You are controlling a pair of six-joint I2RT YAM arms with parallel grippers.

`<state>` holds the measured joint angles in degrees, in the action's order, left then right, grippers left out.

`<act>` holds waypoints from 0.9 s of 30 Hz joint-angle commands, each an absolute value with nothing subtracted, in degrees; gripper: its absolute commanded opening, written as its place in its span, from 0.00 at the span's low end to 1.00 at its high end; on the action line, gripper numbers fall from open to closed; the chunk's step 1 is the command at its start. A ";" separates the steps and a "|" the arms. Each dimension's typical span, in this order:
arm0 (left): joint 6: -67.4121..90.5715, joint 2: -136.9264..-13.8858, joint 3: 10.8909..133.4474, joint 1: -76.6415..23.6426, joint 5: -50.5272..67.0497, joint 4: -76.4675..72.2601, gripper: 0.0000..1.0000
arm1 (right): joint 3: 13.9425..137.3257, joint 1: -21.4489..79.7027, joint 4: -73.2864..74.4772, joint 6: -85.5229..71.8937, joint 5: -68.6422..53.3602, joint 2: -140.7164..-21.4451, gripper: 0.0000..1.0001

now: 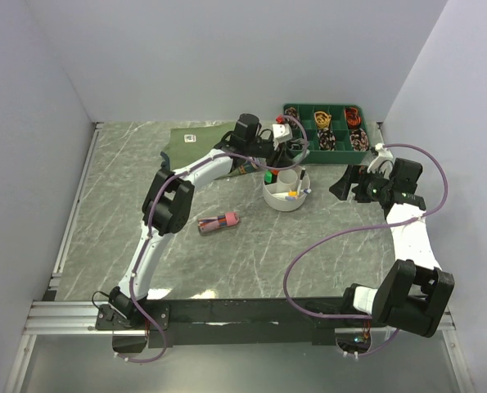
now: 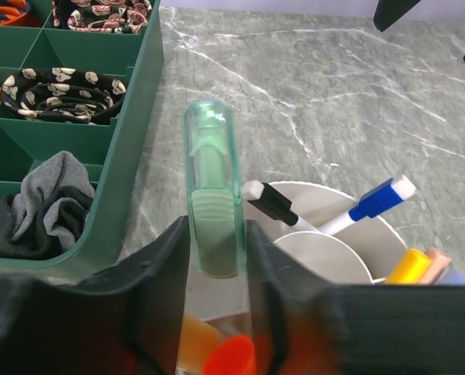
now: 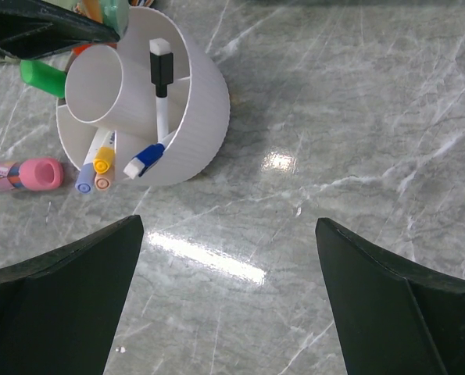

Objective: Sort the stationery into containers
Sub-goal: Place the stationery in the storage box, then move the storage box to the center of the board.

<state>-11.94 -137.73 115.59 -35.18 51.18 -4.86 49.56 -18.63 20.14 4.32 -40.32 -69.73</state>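
Observation:
My left gripper [image 2: 214, 234] is opening to let go of a chunky green highlighter [image 2: 212, 195] over the back rim of the white round tub [image 2: 338, 246]. In the top view the left gripper [image 1: 269, 166] is at the tub's [image 1: 286, 199] back edge. The tub holds a black-capped pen [image 2: 270, 201], a blue-capped pen [image 2: 380, 198], yellow and peach caps [image 2: 413, 266] and an orange highlighter [image 2: 230, 355]. My right gripper [image 3: 228, 226] is open and empty, to the right of the tub [image 3: 193, 101]. A clear, pink-capped bottle with colourful contents lies on the table left of the tub.
A dark green compartment tray [image 1: 325, 127] with small items stands at the back right, close behind the tub; its wall [image 2: 126, 156] is just left of my left gripper. A folded olive-green shirt [image 1: 196, 139] lies at the back, under the left arm.

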 commanded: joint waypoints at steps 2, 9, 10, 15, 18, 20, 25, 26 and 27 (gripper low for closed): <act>-14.59 -136.50 115.40 -35.33 51.50 -5.71 0.46 | 51.68 -19.07 18.46 4.66 -40.52 -70.05 1.00; -16.35 -132.11 113.82 -35.33 49.40 -5.36 0.51 | 52.12 -18.99 18.46 4.57 -40.87 -69.35 1.00; -16.43 -131.23 113.64 -35.33 49.05 -5.27 0.52 | 52.12 -19.07 18.46 4.57 -40.87 -69.26 1.00; -15.73 -123.50 112.59 -35.25 45.89 -4.31 0.55 | 50.72 -18.81 17.49 3.52 -41.57 -69.26 1.00; -16.00 -118.93 109.97 -35.07 41.58 -1.15 0.57 | 50.54 -17.67 16.61 2.81 -41.57 -69.87 1.00; -16.26 -115.60 107.68 -34.81 39.30 -0.18 0.58 | 51.06 -16.53 15.91 2.64 -41.14 -70.57 1.00; -12.84 -108.47 96.61 -34.02 29.99 3.77 0.62 | 53.61 -13.45 13.72 1.76 -39.03 -74.17 1.00; -10.57 -107.76 93.72 -33.06 29.27 4.39 0.61 | 54.14 -12.75 13.36 1.41 -38.59 -74.88 1.00; -9.07 -107.23 92.30 -32.61 26.83 4.83 0.60 | 54.75 -11.53 13.27 1.15 -38.06 -75.67 1.00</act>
